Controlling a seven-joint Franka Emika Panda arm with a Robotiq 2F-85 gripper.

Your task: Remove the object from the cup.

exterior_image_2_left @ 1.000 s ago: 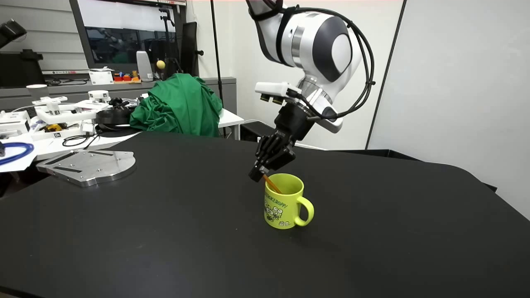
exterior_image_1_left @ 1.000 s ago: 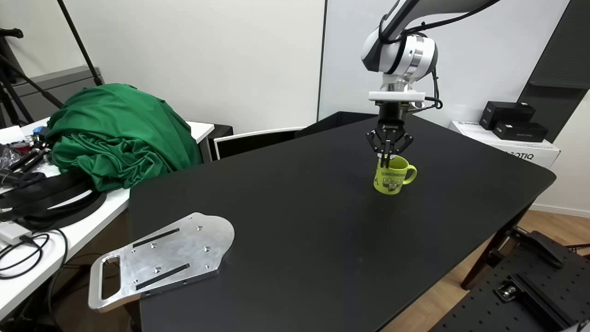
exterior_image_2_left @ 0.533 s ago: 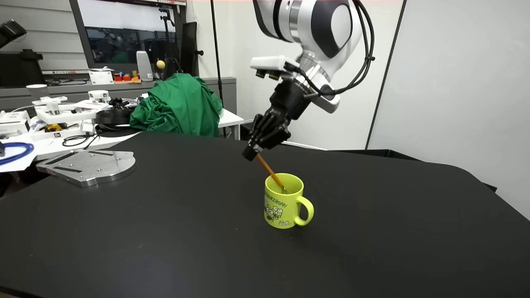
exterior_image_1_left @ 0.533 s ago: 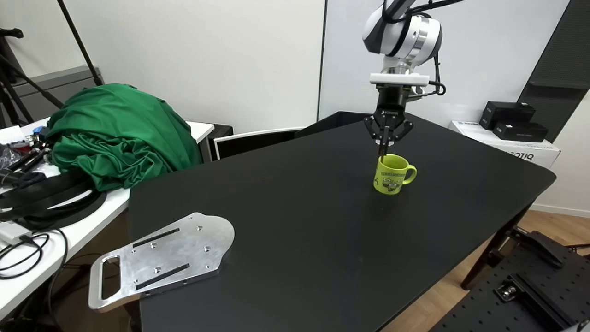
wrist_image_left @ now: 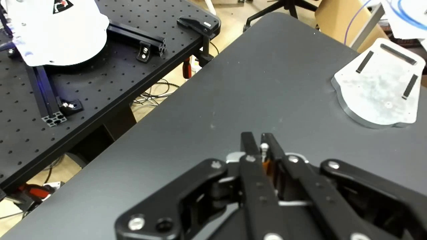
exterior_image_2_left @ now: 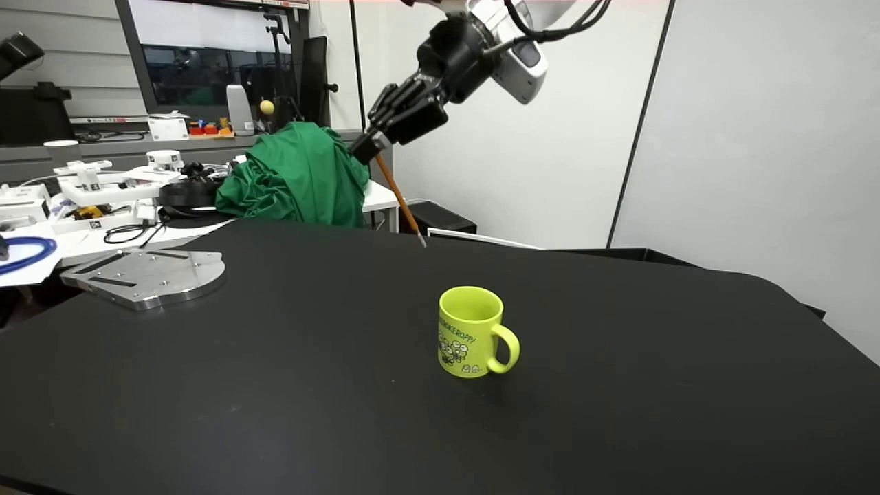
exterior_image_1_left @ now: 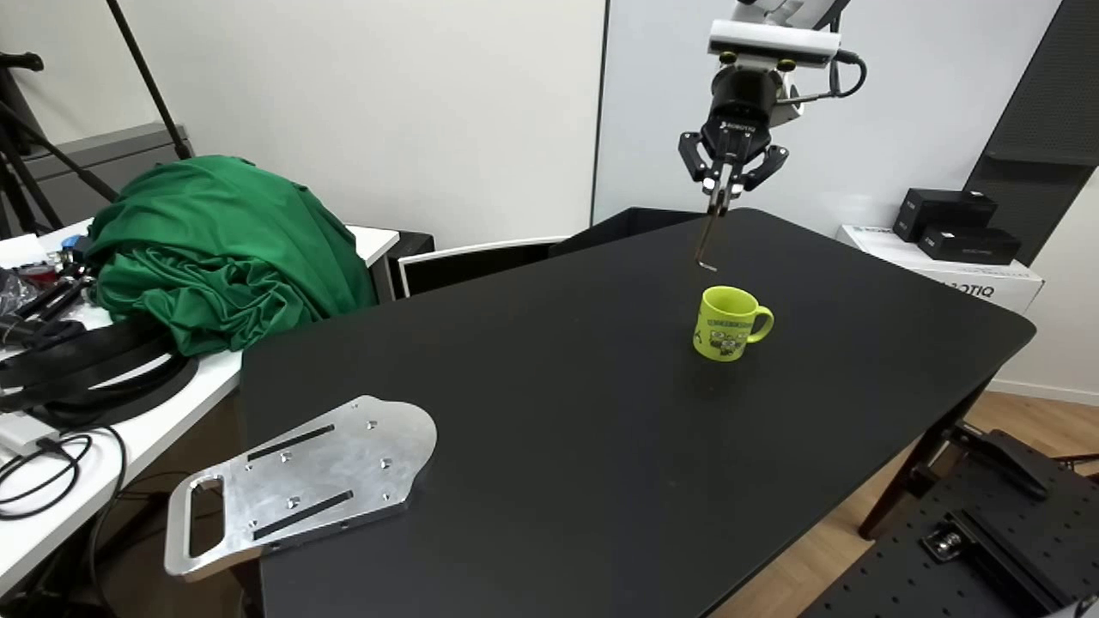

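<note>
The lime yellow-green cup stands upright on the dark table, and it also shows in an exterior view. No object is seen in its mouth. My gripper is shut on a thin orange rod-like object with a pale tip. The rod hangs tilted from the fingertips in both exterior views, clear of the cup and above the table, behind the cup as seen there. In the wrist view a bit of the orange rod shows between the fingers. The cup is out of the wrist view.
A silver metal plate lies at one table edge. A green cloth heap sits on a cluttered white table beside it. A black perforated bench stands near the table, and white and black boxes are behind.
My gripper has risen, drawing the orange rod up out of the cup and away from it, with the rod's tip now in the open. The cup has barely moved.
</note>
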